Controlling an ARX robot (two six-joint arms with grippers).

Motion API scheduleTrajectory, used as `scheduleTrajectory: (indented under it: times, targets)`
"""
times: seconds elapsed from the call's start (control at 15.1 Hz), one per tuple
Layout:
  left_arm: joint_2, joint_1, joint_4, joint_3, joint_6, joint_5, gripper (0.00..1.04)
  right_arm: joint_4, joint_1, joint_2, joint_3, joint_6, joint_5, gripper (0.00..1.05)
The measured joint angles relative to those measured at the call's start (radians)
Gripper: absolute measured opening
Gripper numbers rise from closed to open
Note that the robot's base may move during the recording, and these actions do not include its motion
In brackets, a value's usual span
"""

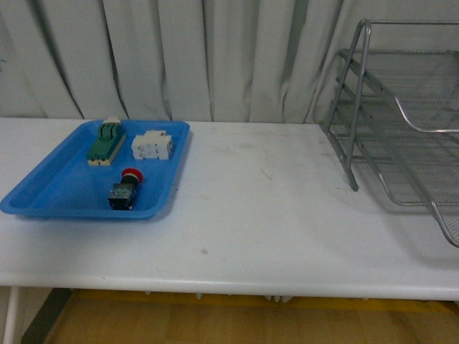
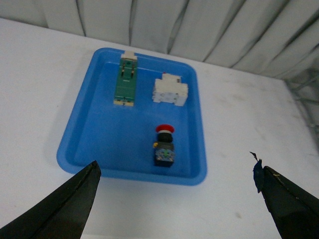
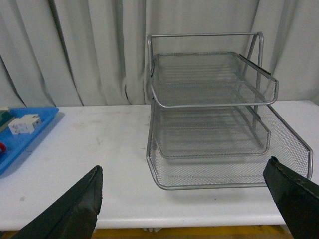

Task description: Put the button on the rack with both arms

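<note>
The button (image 1: 124, 189), with a red cap and black body, lies in the blue tray (image 1: 50, 186) near its front edge; it also shows in the left wrist view (image 2: 164, 145). The silver wire rack (image 1: 401, 122) stands on the table at the right and fills the right wrist view (image 3: 214, 119). My left gripper (image 2: 177, 199) is open and empty, hovering short of the tray's front rim. My right gripper (image 3: 184, 199) is open and empty, facing the rack's lowest tray. Neither arm shows in the front view.
In the blue tray (image 2: 79, 144) also lie a green-and-cream switch block (image 1: 106, 142) and a white breaker (image 1: 153, 146). White table (image 1: 258, 215) with its front edge near me. Grey curtain (image 1: 179, 50) behind.
</note>
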Motion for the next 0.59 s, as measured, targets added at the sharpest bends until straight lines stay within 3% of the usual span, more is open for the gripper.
scheduleTrajectory:
  times: [0.2,0.4,0.59]
  targets:
    - [0.140,-0.032,-0.008,0.090,0.027,-0.016,0.98,0.000,0.000,0.000,0.000,0.000,0.000,0.98]
    - [0.504,-0.127,-0.091,0.325,0.109,-0.102,0.98,0.000,0.000,0.000,0.000,0.000,0.000,0.98]
    - [0.718,-0.144,-0.145,0.494,0.139,-0.169,0.98,0.000,0.000,0.000,0.000,0.000,0.000,0.98]
